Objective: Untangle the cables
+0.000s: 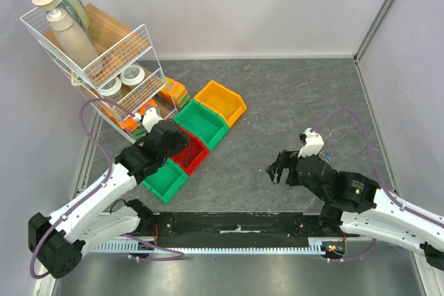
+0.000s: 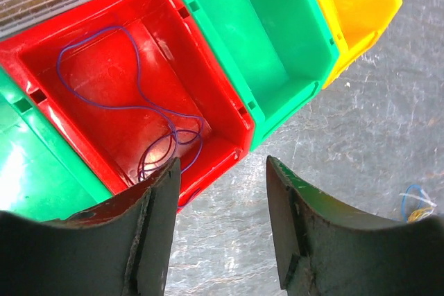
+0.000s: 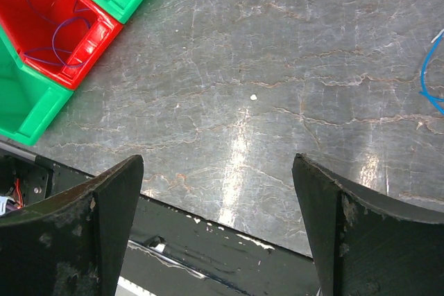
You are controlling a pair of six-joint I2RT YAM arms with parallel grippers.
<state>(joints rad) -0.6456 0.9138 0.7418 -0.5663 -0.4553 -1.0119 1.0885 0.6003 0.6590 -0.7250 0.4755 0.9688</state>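
Violet cable (image 2: 125, 107) inside red bin (image 2: 202, 67)

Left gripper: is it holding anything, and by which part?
Nothing. The left gripper hangs over the red bin with jaws apart and empty; the wire lies loose inside.

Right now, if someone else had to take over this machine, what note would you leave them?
Left gripper: open, empty, hovering over a corner of the red bin.
Right gripper: open wide, empty, over bare table.
Done: one thin purple wire lies loose in the red bin.
Left: blue and yellow strands lie on the table, away from the red bin; they probably need pulling apart next.
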